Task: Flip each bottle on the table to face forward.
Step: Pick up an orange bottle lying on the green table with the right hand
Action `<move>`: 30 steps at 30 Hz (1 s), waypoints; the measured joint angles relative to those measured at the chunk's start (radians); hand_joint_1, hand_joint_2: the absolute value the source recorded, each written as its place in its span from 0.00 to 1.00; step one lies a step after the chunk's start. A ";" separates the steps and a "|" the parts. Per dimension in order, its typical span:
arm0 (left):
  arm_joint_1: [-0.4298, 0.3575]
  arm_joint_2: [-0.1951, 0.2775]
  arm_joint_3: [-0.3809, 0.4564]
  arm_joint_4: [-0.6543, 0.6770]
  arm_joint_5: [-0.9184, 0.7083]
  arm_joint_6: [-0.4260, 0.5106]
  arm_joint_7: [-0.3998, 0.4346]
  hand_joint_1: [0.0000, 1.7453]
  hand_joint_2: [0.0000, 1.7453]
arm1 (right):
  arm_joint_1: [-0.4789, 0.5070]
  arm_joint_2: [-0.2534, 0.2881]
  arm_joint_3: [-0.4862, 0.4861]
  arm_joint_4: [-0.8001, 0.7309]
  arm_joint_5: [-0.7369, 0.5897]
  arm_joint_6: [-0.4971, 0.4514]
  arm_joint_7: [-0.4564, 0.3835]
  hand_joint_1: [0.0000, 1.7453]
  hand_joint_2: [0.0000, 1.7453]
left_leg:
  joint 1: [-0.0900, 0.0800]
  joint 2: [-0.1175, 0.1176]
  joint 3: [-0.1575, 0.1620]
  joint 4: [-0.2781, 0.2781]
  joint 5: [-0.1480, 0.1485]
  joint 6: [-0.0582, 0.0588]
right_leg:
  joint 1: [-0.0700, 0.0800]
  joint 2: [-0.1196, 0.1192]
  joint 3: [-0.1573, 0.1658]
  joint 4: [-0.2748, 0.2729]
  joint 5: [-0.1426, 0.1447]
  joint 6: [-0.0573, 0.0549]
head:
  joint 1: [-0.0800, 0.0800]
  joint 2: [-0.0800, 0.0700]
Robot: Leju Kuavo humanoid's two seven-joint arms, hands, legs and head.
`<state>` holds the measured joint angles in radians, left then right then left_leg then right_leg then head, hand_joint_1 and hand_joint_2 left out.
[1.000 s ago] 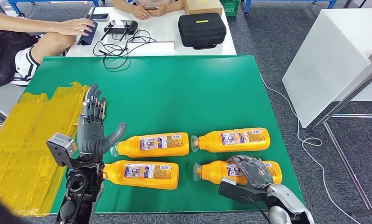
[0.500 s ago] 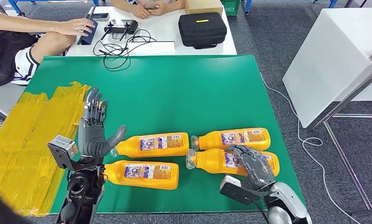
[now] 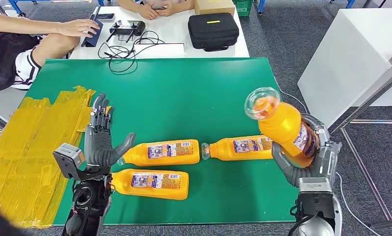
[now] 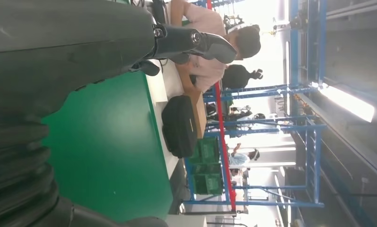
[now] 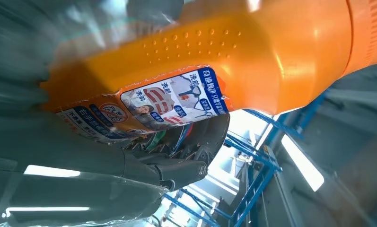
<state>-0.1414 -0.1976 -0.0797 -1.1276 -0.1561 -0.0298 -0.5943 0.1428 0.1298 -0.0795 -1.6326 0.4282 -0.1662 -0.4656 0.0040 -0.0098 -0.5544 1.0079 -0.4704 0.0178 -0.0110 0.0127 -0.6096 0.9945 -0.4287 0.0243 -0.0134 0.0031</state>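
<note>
Lifted since the earlier frame, the near-right bottle (image 3: 286, 129) is clamped in the right robot hand (image 3: 309, 160) above the tabletop's (image 3: 194, 98) 4 o'clock edge, cap end raised. Right wrist view shows its blue-and-white label (image 5: 174, 94); large Chinese text readable. Left robot hand (image 3: 99, 140) hovers, fingers apart, beside three lying bottles (image 3: 160, 152).

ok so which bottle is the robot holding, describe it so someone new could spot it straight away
Start at the green table and go to its right edge, where the right robot hand is raised. The orange bottle it grips is up off the table, tilted with its clear cap pointing up and towards the camera. The other three orange bottles lie flat on the green top; this is the one in the air.
</note>
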 joint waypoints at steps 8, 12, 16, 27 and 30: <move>-0.024 -0.006 -0.061 -0.015 -0.030 -0.053 0.012 0.00 1.00 | -0.052 0.039 0.010 0.028 -0.153 0.080 -0.017 1.00 1.00 | 0.000 0.000 0.000 0.000 0.000 0.000 | 0.000 0.000 0.000 0.000 0.000 0.000 | 0.000 0.000; -0.042 -0.008 -0.108 -0.042 -0.027 -0.086 0.023 0.00 1.00 | -0.103 0.048 0.046 0.100 -0.162 0.111 -0.019 1.00 1.00 | 0.000 0.000 0.000 0.000 0.000 0.000 | 0.000 0.000 0.000 0.000 0.000 0.000 | 0.000 0.000; -0.053 -0.007 -0.153 -0.089 -0.014 -0.101 0.034 0.00 1.00 | -0.161 0.052 0.105 0.198 -0.163 0.128 -0.025 1.00 1.00 | 0.000 0.000 0.000 0.000 0.000 0.000 | 0.000 0.000 0.000 0.000 0.000 0.000 | 0.000 0.000; -0.053 0.012 -0.221 -0.188 0.008 -0.098 0.052 0.00 1.00 | -0.299 0.061 0.261 0.422 -0.138 0.130 -0.031 1.00 1.00 | 0.000 0.000 0.000 0.000 0.001 0.000 | 0.000 0.000 0.000 0.001 0.000 0.000 | 0.000 0.000; -0.053 0.017 -0.225 -0.188 0.014 -0.088 0.055 0.00 1.00 | -0.317 0.069 0.308 0.455 -0.105 0.128 -0.038 1.00 1.00 | 0.000 0.000 0.000 0.000 0.001 0.000 | 0.000 0.000 0.000 0.001 0.000 0.000 | 0.000 0.000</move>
<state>-0.1942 -0.1803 -0.3045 -1.3161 -0.1420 -0.1181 -0.5395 -0.1745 0.1985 0.2290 -1.1772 0.3235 -0.0378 -0.5038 0.0043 -0.0101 -0.5547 1.0079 -0.4699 0.0175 -0.0108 0.0127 -0.6094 0.9952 -0.4286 0.0242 -0.0134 0.0031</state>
